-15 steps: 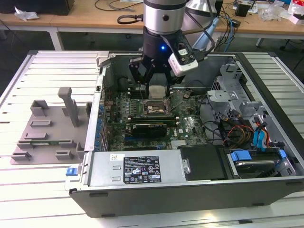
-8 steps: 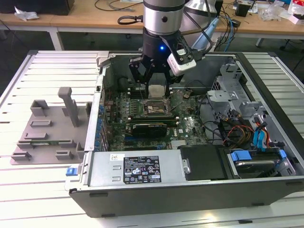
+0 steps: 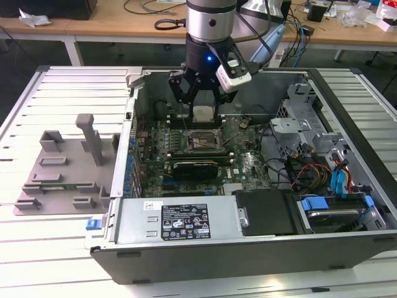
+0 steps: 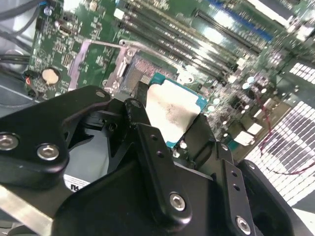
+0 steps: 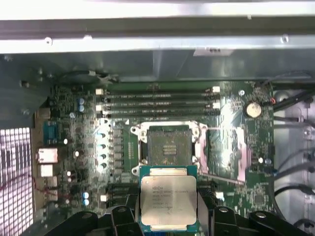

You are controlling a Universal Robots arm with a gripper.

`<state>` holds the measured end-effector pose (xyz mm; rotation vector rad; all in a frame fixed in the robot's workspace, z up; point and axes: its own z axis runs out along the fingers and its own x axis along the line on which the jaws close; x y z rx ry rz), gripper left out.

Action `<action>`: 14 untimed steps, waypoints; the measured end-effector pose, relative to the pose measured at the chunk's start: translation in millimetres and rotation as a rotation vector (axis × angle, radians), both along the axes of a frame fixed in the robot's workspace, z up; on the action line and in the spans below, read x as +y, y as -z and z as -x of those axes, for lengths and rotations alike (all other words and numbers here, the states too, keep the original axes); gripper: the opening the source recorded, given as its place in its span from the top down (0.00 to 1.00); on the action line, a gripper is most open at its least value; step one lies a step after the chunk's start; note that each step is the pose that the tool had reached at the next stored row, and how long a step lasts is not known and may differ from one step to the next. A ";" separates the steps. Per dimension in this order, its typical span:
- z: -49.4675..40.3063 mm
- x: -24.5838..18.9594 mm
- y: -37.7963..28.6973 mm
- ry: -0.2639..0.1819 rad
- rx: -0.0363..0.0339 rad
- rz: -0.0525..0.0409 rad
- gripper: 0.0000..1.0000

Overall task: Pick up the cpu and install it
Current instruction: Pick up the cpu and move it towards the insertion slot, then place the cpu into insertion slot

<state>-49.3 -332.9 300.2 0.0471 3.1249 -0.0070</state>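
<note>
End effector (image 4: 170, 124) linkages sit nearest the lens in the second wrist view. The fingers are closed on the cpu (image 4: 173, 109), gripping it by two opposite edges.

Findings:
- The cpu is held clear of the motherboard (image 5: 69, 123), inside the open computer case (image 3: 260, 257). It is not seated.
- The socket (image 5: 170, 146) lies below the end effector and just ahead of the held chip, towards the memory slots (image 5: 157, 102).
- The load plate (image 5: 230, 150) is swung open to one side of the socket. In my judgement this leaves the cavity free to receive the chip.
- The edge grip appears chosen to leave the underside contacts untouched and free to face the socket.
- The fixture tray (image 3: 59, 177) lies on the bench (image 3: 68, 93), well apart from the end effector and outside the case.

Orientation: the metal lid faces up towards the wrist and the contact side faces down, with the chip roughly level with the board. It is near-square. Its slightly longer axis runs between the fingers, pointing from the end effector body towards the socket. Its edges look squared with the socket frame.
</note>
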 end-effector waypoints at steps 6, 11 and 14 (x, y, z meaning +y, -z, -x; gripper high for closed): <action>-0.1 6.5 11.9 -0.021 -0.0013 0.0000 0.45; 0.0 6.5 12.2 -0.021 -0.0013 0.0000 0.45; 0.0 6.5 12.2 -0.021 -0.0013 0.0001 0.45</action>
